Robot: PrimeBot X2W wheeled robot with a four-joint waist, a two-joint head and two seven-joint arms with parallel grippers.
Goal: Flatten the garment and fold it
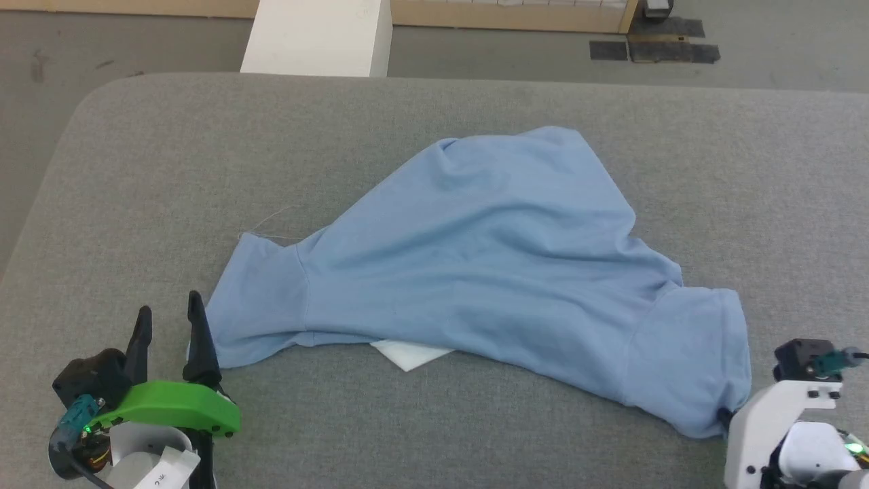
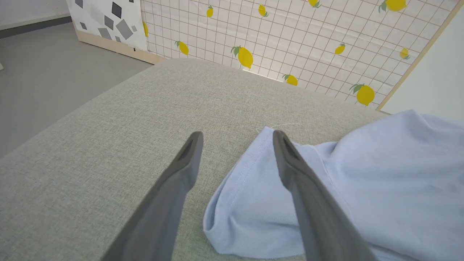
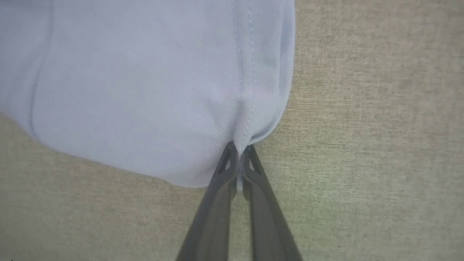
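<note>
The garment (image 1: 475,272) is a light-blue knit shirt lying rumpled across the middle of the grey padded table (image 1: 136,170), with a white piece (image 1: 411,354) peeking out under its near edge. My left gripper (image 1: 168,319) stands open at the lower left, its right finger hanging just above and beside the left sleeve hem (image 2: 239,195). In the left wrist view its fingers (image 2: 188,159) straddle that sleeve's edge. My right gripper (image 3: 239,150) is shut on a pinch of the right sleeve hem (image 3: 250,108). In the head view the right wrist (image 1: 781,407) sits at the sleeve's lower corner.
The table's rounded far-left corner (image 1: 102,95) drops to a grey floor. A white block (image 1: 319,34) stands behind the far edge. A lemon-print gridded panel (image 2: 290,36) stands beyond the table in the left wrist view. Bare grey fabric surrounds the shirt.
</note>
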